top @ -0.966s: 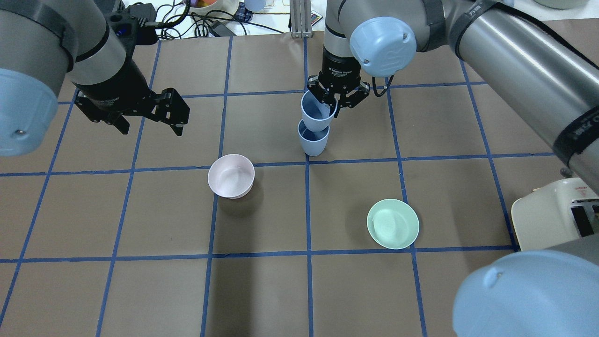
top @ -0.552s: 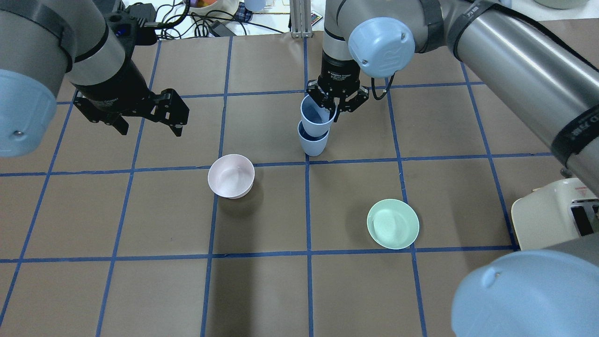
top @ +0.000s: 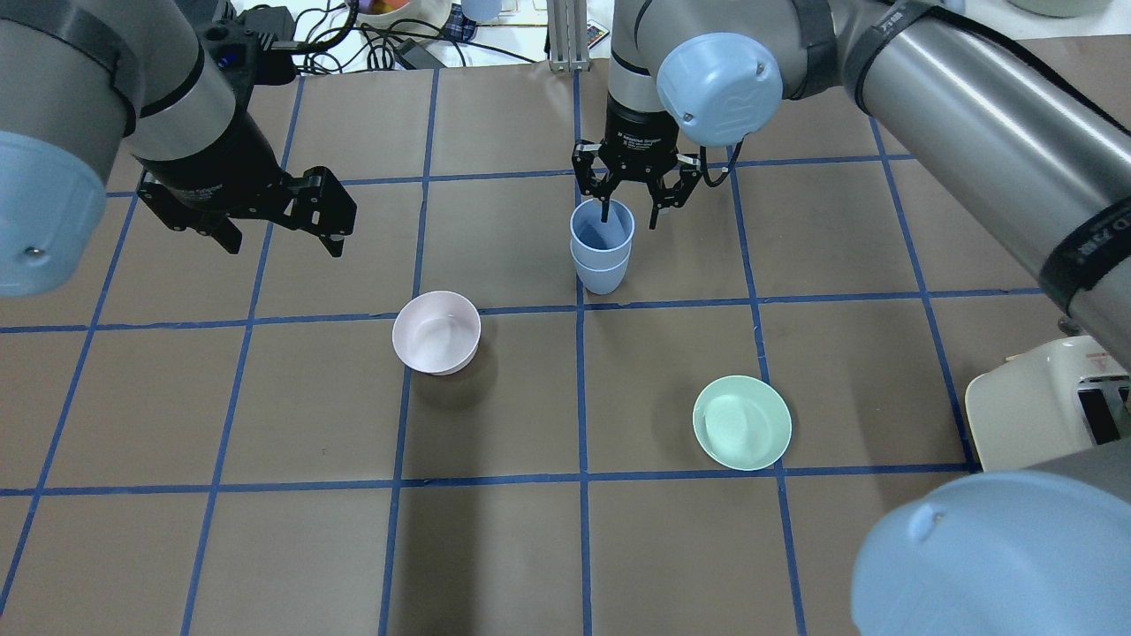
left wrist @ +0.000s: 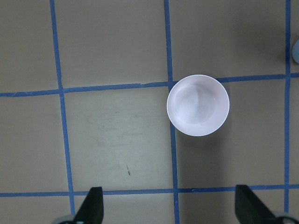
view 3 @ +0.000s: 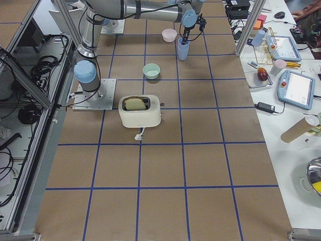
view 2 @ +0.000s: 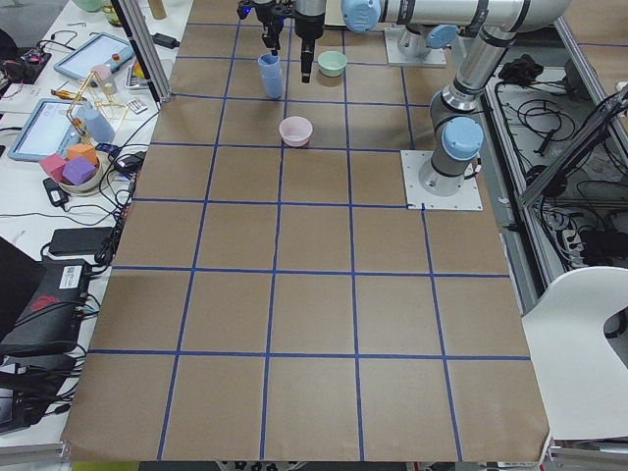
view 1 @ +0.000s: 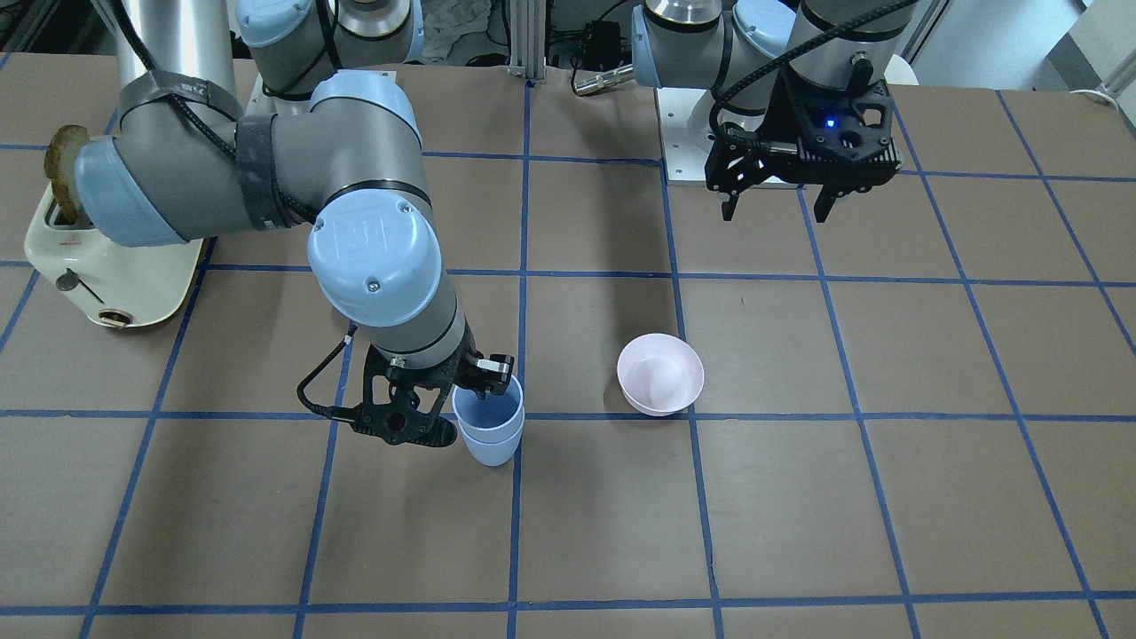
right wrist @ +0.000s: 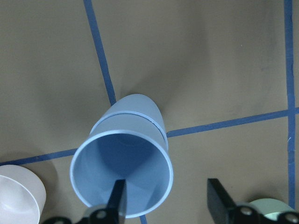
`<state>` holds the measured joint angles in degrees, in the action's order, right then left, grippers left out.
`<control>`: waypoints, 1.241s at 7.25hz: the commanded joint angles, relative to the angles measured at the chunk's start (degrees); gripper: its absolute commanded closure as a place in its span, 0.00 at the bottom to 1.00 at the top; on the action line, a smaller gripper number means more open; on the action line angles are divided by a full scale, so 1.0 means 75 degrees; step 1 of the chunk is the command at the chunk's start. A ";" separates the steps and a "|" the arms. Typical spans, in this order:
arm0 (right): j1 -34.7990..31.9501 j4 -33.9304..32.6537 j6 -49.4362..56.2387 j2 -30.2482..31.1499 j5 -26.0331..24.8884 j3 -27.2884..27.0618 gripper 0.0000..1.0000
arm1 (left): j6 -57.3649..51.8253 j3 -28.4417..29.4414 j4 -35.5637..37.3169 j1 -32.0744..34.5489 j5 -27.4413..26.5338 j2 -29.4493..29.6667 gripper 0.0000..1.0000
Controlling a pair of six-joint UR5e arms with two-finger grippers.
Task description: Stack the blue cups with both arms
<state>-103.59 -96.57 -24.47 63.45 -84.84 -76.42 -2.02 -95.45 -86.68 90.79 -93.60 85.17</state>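
Scant lettering, mostly on the arms.
Embossed "UR" mark on the pale blue joint cap (view 1: pixel 359 232) of the right arm (view 1: pixel 177 195), also visible from overhead; small white print on the black collar (top: pixel 641 140) at that arm's wrist, possibly ending "Gripper", too fine to be sure; white letters on a black strap (top: pixel 1094 243), illegible; small red triangle sign (top: pixel 1098 355) on the cream toaster (top: pixel 1025 415).

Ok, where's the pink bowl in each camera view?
Front-facing: pink bowl centre, right of the blue cups.
Overhead: bowl centre-left.
Exterior left: bowl top centre.
Exterior right: bowl top centre.
Left wrist: bowl centre-right.
Right wrist: bowl bottom-left corner.
Shared landmark: the stacked blue cups.
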 commanded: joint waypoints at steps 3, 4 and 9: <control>0.0661 0.0102 0.0600 0.0842 -0.0207 -0.0076 0.00 | 0.0000 0.0000 0.0003 0.0000 0.0000 0.0000 0.00; 0.1000 0.0172 0.1183 0.1134 -0.0277 -0.0135 0.00 | 0.0000 0.0000 -0.0009 0.0000 0.0000 0.0000 0.00; 0.1753 0.0759 0.2875 0.2423 -0.0442 -0.1010 0.00 | 0.0000 0.0000 0.0003 0.0000 0.0000 0.0000 0.00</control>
<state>-91.12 -90.51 -5.29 79.20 -88.02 -81.07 -2.02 -95.45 -86.66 90.79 -93.60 85.17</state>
